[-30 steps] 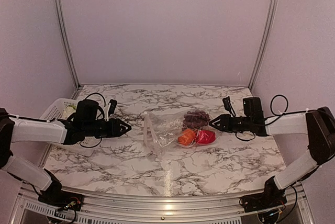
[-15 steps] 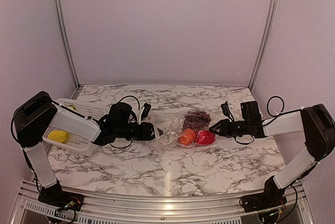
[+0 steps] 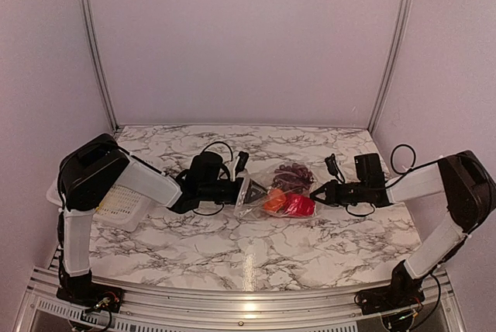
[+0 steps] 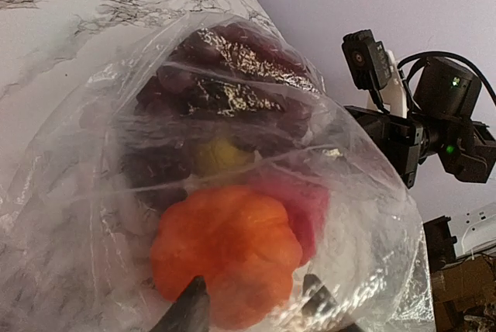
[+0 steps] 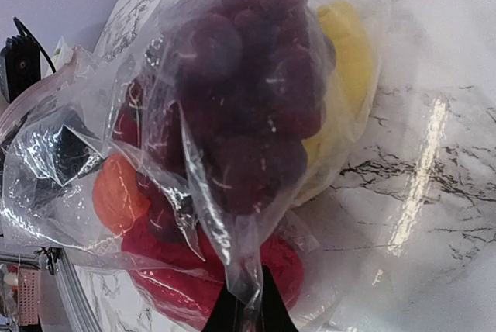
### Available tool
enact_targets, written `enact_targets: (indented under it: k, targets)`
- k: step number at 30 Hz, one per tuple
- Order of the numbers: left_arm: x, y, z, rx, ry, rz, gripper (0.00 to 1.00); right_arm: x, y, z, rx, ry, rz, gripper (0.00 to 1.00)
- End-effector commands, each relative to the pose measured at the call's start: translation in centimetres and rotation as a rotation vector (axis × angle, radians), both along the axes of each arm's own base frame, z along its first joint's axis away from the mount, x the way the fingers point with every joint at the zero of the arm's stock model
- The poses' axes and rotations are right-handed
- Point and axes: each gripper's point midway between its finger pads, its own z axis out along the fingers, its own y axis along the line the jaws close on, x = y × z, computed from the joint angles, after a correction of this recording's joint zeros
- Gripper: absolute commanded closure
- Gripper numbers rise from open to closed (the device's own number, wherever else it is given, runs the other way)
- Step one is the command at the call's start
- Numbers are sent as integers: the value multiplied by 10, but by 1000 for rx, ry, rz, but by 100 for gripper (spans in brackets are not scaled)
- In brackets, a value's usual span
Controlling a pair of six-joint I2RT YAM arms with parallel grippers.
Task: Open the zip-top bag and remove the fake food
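The left gripper [image 3: 245,190] has crossed from the basket [image 3: 116,206] to the mouth of the bag [image 4: 77,216] at mid-table. Its jaws are apart, either side of the orange piece [image 4: 225,254] (the red piece [image 3: 301,206] and grapes [image 3: 293,175] lie behind). The right gripper [image 5: 248,309], open a second ago, now pinches the bag's far end.

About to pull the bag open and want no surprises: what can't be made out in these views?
Zip-top bag: its zip strip is too small and lost in crinkled glare in the top view; sealed or open, unclear.
Left gripper: fingers cut off by the left wrist view's bottom edge; inside or outside the plastic, unclear.
Yellow piece: mostly hidden behind the grape bunch in the left wrist view.
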Motion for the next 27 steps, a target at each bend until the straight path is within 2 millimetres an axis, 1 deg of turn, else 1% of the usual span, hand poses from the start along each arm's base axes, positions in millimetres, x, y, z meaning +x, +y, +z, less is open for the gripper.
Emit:
enact_targets:
  k: [1,3,6,12,18,19,23,27]
  targets:
    - [-6,-23,5,-39,-22,-67,56,2,0,-4,-5,4,7,98]
    - [-9,-27,4,-28,-32,-82,52,2,0,-3,-3,1,9,100]
    - [-13,-32,-2,6,-35,-101,46,2,1,-2,6,3,13,100]
    - [-8,-32,-27,155,-64,-79,34,-2,2,0,21,0,21,100]
    - [0,-32,-47,288,-89,-59,32,-2,3,0,23,-2,23,100]
    - [3,-34,-47,301,-98,-59,31,-2,3,0,24,-2,23,100]
    - [4,-35,-60,363,-105,-66,25,-2,3,0,24,-2,25,100]
    - [3,-28,-69,416,-106,-61,26,-2,2,1,15,-7,24,100]
